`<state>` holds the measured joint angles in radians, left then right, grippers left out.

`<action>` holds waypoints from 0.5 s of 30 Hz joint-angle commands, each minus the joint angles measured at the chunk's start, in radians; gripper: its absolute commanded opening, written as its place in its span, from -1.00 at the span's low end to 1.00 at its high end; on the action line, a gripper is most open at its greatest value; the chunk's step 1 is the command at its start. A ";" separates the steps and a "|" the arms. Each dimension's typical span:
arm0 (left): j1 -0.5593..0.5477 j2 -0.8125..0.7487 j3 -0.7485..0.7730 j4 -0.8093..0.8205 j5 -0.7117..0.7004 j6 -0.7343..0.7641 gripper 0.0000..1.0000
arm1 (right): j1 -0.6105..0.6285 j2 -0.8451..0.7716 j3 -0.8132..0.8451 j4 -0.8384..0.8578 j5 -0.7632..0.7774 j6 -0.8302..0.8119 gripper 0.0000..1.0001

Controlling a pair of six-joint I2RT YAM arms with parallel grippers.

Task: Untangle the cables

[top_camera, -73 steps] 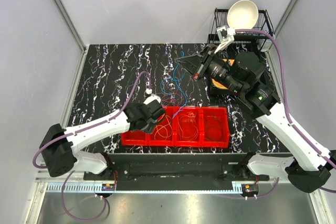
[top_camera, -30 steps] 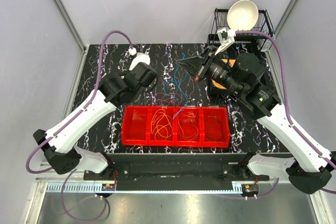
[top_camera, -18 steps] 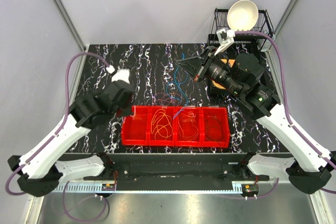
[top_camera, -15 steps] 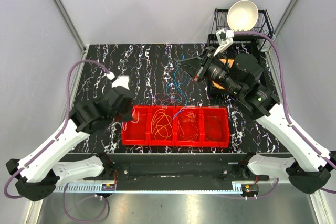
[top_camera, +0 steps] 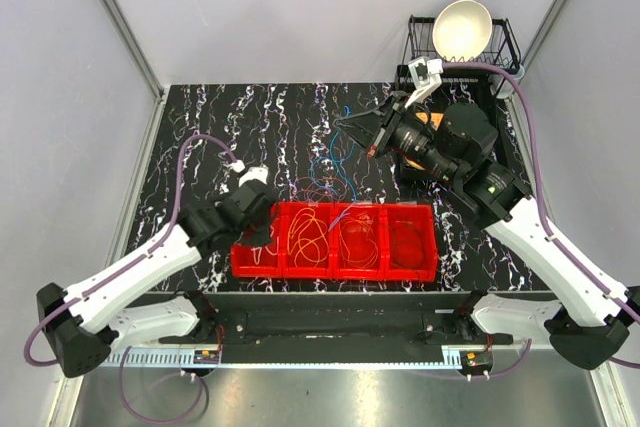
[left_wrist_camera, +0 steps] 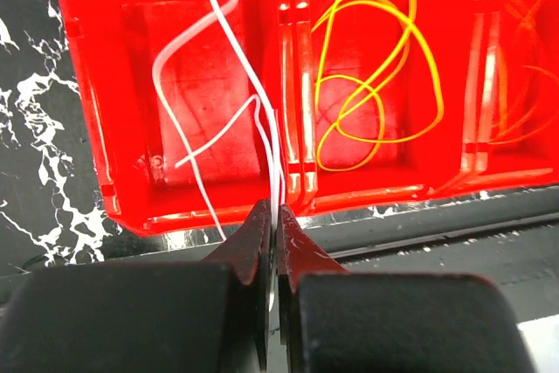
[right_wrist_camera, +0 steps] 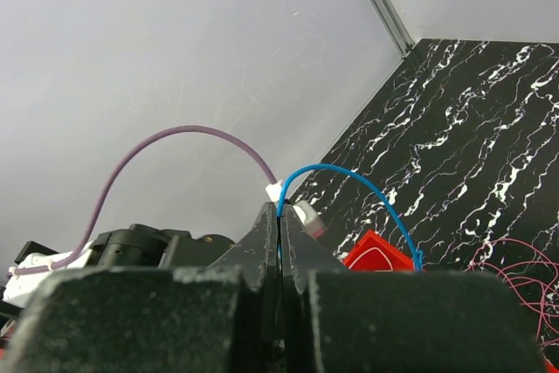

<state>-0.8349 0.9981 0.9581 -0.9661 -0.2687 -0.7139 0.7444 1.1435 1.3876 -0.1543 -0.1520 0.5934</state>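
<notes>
tray (left_wrist_camera: 87, 128) — glossy red plastic | table (top_camera: 230, 117) — polished black marbled | walls (top_camera: 300, 7) matt | cables (left_wrist_camera: 278, 163) smooth

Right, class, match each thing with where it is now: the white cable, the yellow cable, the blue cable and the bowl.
Things:
1. white cable
2. yellow cable
3. blue cable
4. bowl

Places:
A. in the wire rack at the far right corner
B. pinched in the shut right gripper, arcing away from it
C. coiled in the red tray's second compartment from the left
D. pinched in the shut left gripper, trailing into the tray's leftmost compartment

Pairs: 1-D, 2-C, 3-B, 4-A.
</notes>
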 commanded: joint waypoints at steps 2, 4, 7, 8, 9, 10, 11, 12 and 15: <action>0.006 0.065 0.005 0.018 -0.076 -0.047 -1.00 | 0.007 -0.030 -0.012 0.044 -0.015 0.006 -1.00; 0.013 0.083 0.016 -0.020 -0.112 -0.059 -1.00 | 0.007 -0.036 -0.013 0.041 -0.012 0.002 -1.00; 0.019 0.096 0.011 -0.022 -0.112 -0.059 -0.98 | 0.006 -0.037 -0.018 0.042 -0.008 0.000 -1.00; 0.019 0.103 0.008 -0.019 -0.110 -0.061 -0.96 | 0.006 -0.037 -0.016 0.042 -0.009 0.002 -1.00; 0.019 0.108 0.007 -0.014 -0.106 -0.058 -0.95 | 0.007 -0.033 -0.016 0.041 -0.011 0.002 -1.00; 0.019 0.115 0.005 -0.010 -0.104 -0.059 -0.92 | 0.007 -0.030 -0.016 0.044 -0.012 0.005 -1.00; 0.019 0.126 0.007 -0.005 -0.102 -0.058 -0.87 | 0.006 -0.025 -0.015 0.044 -0.017 0.005 -1.00; 0.019 0.129 0.007 0.004 -0.098 -0.050 -0.77 | 0.007 -0.022 -0.012 0.045 -0.020 0.006 -1.00; 0.019 0.137 0.022 0.021 -0.099 -0.033 0.07 | 0.007 -0.010 0.001 0.044 -0.035 0.008 -1.00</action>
<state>-0.8192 1.1271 0.9546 -0.9897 -0.3424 -0.7631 0.7444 1.1324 1.3685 -0.1543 -0.1566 0.5964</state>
